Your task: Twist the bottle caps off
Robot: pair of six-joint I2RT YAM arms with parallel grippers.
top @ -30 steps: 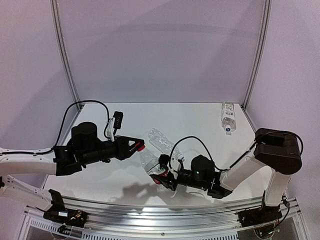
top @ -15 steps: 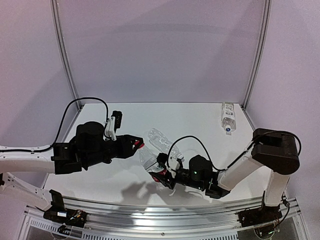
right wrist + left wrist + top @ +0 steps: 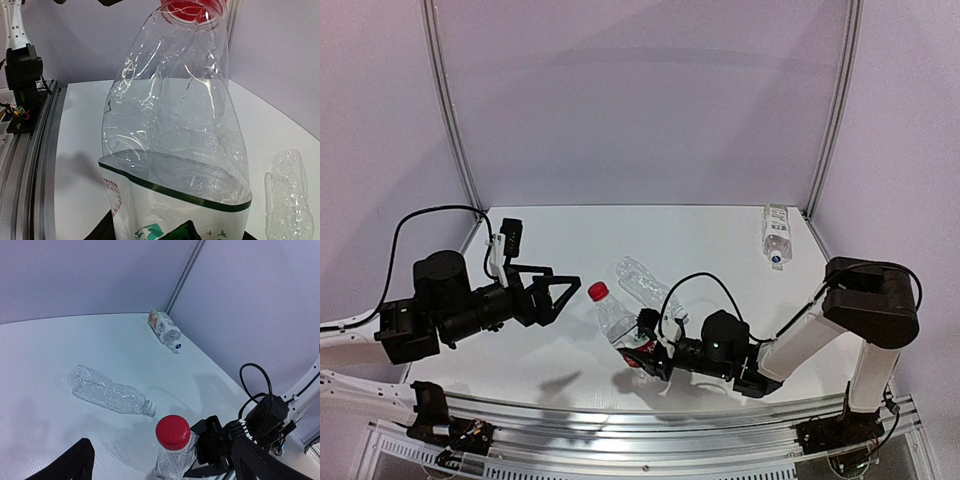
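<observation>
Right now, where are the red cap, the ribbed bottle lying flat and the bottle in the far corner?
Red cap [image 3: 172, 431]: left wrist view, middle of its top.
Ribbed bottle [image 3: 107, 391]: left wrist view, mid-body.
Corner bottle [image 3: 162, 326]: left wrist view, its label.

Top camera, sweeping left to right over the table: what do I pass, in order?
The left gripper, open → red cap → ribbed bottle lying down → labelled bottle in the far right corner. The red-capped bottle and right gripper overlap the middle, so they are left out.
</observation>
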